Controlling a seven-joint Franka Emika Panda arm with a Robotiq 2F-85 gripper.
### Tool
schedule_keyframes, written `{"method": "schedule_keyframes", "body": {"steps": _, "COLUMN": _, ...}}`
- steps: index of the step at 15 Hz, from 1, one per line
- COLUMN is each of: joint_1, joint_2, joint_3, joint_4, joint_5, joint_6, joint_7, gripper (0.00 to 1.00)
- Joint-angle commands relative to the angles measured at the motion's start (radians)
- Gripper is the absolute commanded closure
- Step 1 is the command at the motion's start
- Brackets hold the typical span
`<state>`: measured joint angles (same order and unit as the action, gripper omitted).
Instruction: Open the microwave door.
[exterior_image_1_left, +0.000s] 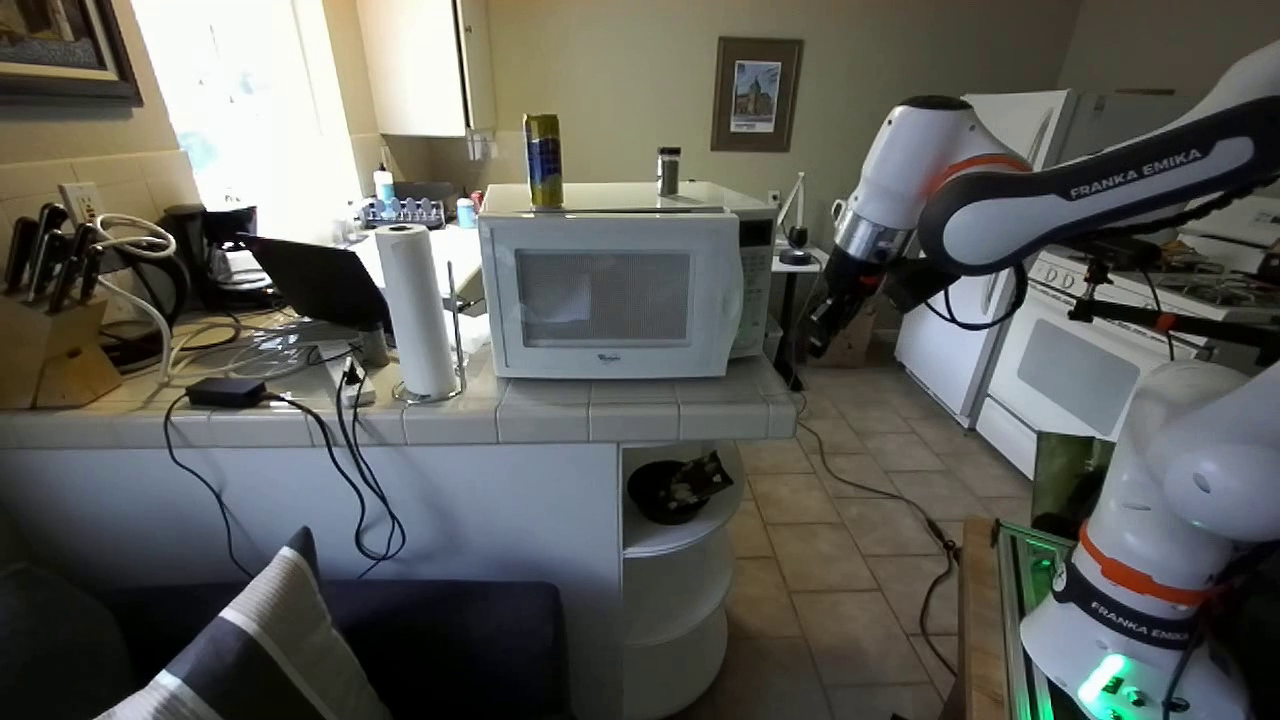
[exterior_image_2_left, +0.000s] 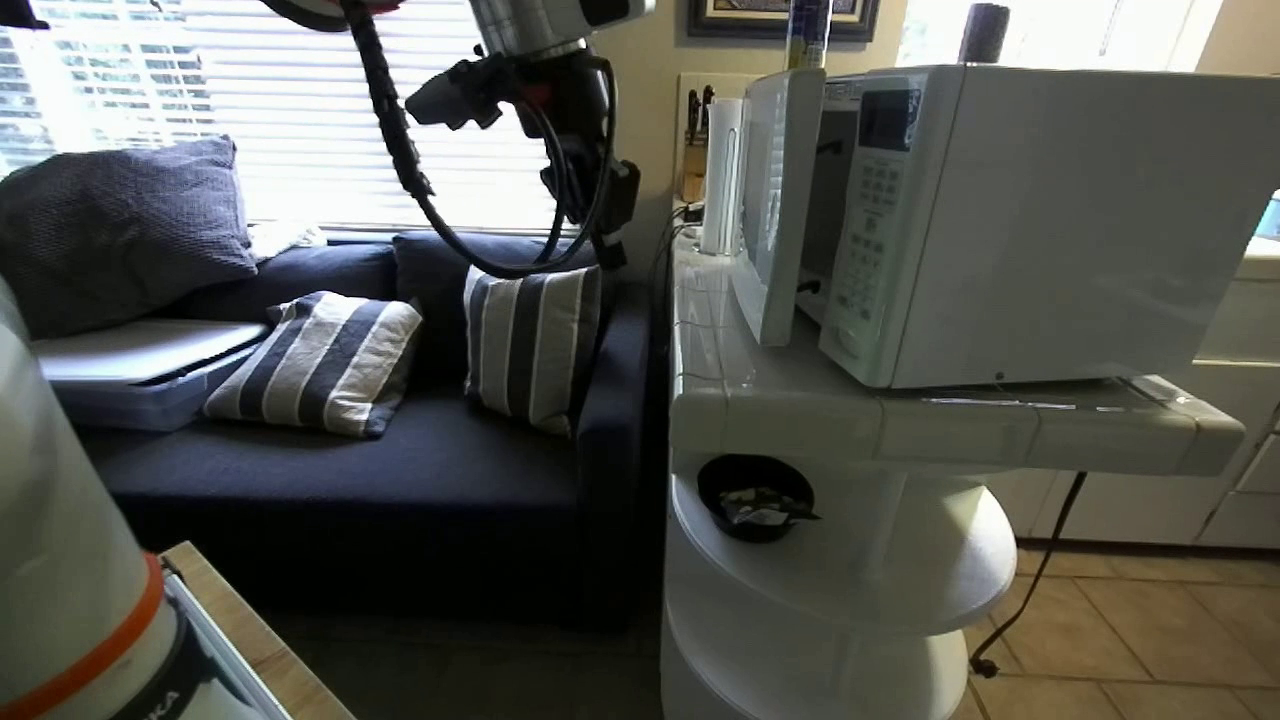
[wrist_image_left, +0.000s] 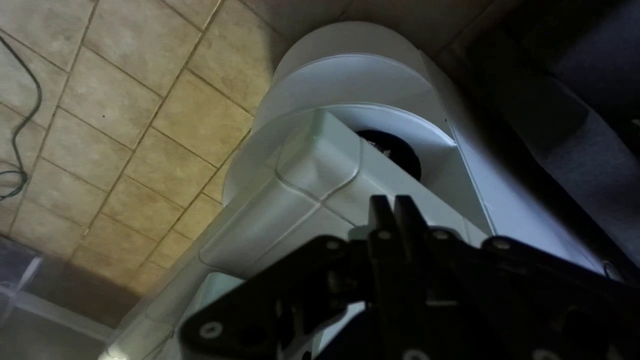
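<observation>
Nearest the wrist camera, the black gripper (wrist_image_left: 393, 200) has its two slim fingers (wrist_image_left: 381, 220) drawn together, only a sliver between them, with the corner of a glossy, rounded tile countertop (wrist_image_left: 300, 235) beyond. Apart from it, the microwave door (exterior_image_1_left: 605, 320) stands ajar on one boxy white microwave (exterior_image_2_left: 1090, 230); a gap shows between door and gripper in both exterior views. It is smooth and white around a greyish, mesh-like window (exterior_image_1_left: 605, 298), and two dark hooks (exterior_image_2_left: 829, 147) jut from its inner side. On top of the microwave stand one tall can (exterior_image_1_left: 544, 160) and one small shaker (exterior_image_1_left: 668, 171); beside it, one paper towel roll (exterior_image_1_left: 415, 310). One round black bowl (exterior_image_1_left: 650, 500) sits on a curved white shelf (exterior_image_1_left: 700, 532). Two striped cloth cushions (exterior_image_2_left: 320, 360) rest on the dark sofa (exterior_image_2_left: 440, 480).
</observation>
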<state>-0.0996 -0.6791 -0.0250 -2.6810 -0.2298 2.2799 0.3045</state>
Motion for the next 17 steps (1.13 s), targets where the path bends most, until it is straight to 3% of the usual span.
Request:
{"method": "schedule_keyframes", "body": {"steps": 1, "joint_1": -0.036, "joint_2": -0.138, "joint_3": -0.047, "joint_4": -0.064, "joint_5": 0.015, "joint_6": -0.017, "joint_7": -0.145, "gripper": 0.6}}
{"method": "schedule_keyframes", "body": {"steps": 5, "joint_1": -0.035, "joint_2": -0.243, "joint_3": -0.096, "joint_4": -0.099, "joint_5": 0.021, "joint_6": -0.018, "joint_7": -0.296, "gripper": 0.29}}
{"method": "schedule_keyframes", "body": {"steps": 9, "joint_1": 0.005, "joint_2": -0.25, "joint_3": -0.091, "joint_4": -0.067, "joint_5": 0.058, "joint_6": -0.002, "joint_7": -0.337, "gripper": 0.01}}
{"method": "schedule_keyframes", "body": {"steps": 10, "joint_1": -0.034, "joint_2": -0.236, "joint_3": -0.081, "joint_4": -0.065, "joint_5": 0.031, "joint_6": -0.006, "joint_7": -0.321, "gripper": 0.16}}
{"method": "schedule_keyframes", "body": {"steps": 12, "joint_1": -0.018, "joint_2": -0.247, "joint_3": -0.078, "joint_4": -0.064, "joint_5": 0.041, "joint_6": -0.006, "joint_7": -0.324, "gripper": 0.03}}
{"method": "schedule_keyframes", "body": {"steps": 13, "joint_1": -0.014, "joint_2": -0.249, "joint_3": -0.078, "joint_4": -0.064, "joint_5": 0.042, "joint_6": -0.006, "joint_7": -0.324, "gripper": 0.0}}
{"method": "schedule_keyframes", "body": {"steps": 17, "joint_1": -0.013, "joint_2": -0.249, "joint_3": -0.078, "joint_4": -0.064, "joint_5": 0.042, "joint_6": -0.006, "joint_7": -0.324, "gripper": 0.01}}
